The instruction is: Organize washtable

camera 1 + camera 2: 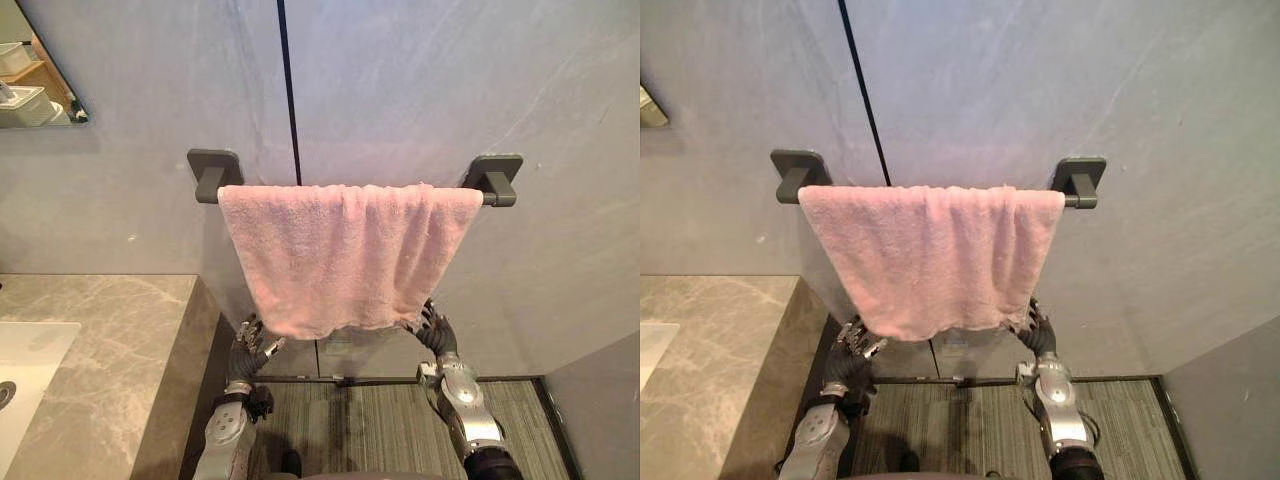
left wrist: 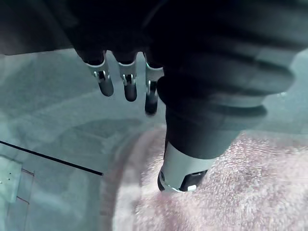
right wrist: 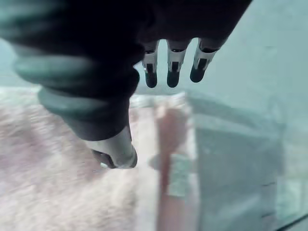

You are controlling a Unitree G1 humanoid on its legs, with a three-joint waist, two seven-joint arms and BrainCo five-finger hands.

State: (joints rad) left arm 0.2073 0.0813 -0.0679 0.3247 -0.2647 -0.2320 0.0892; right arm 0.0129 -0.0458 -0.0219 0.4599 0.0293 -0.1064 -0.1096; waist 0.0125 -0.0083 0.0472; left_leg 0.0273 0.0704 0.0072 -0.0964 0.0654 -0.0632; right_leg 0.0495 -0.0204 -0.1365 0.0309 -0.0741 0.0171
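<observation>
Towel (image 1: 345, 255) drapes over bar (image 1: 494, 197), long axis horizontal.

The left hand (image 1: 250, 348) and right hand (image 1: 437, 332) have silver dark-tipped fingers (image 2: 130, 89), dark ribbed covers (image 2: 216, 96).

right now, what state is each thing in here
pink towel: draped over the bar, spread wide, lower edge uneven
towel bar: mounted on the wall, carrying the towel
left hand: open, below the towel's lower left corner
right hand: open, at the towel's lower right corner
</observation>
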